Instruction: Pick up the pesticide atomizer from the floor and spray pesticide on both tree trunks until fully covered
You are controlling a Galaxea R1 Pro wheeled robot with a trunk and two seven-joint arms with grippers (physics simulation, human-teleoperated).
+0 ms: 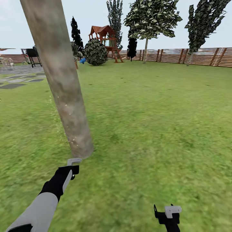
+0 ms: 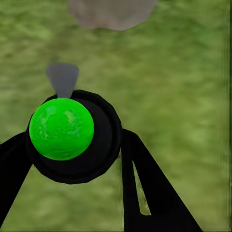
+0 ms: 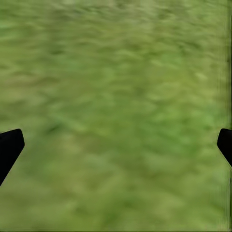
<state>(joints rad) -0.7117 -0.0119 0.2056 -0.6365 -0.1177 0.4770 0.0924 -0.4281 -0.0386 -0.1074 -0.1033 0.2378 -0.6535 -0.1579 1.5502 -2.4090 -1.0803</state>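
A thick grey-brown tree trunk (image 1: 61, 80) leans up from the grass floor (image 1: 145, 129) just ahead at the left; its foot (image 2: 111, 12) also appears in the left wrist view. A few whitish pesticide specks (image 1: 72, 140) dot its lower part and drift along its left side. My left gripper (image 1: 73, 168) is just short of the trunk's base, shut on the pesticide atomizer (image 2: 62, 128). The atomizer has a bright green dome in a black ring, and its grey nozzle (image 2: 63, 79) points toward the trunk. My right gripper (image 1: 167, 212) hangs open over bare grass (image 3: 116, 96).
Another tall tree (image 1: 146, 22) stands far back by the brown slat fence (image 1: 199, 56), with one more (image 1: 203, 25) to its right. A round dark bush (image 1: 95, 52) and a red play tower (image 1: 106, 40) are behind. Grey stepping stones (image 1: 16, 80) lie at the left.
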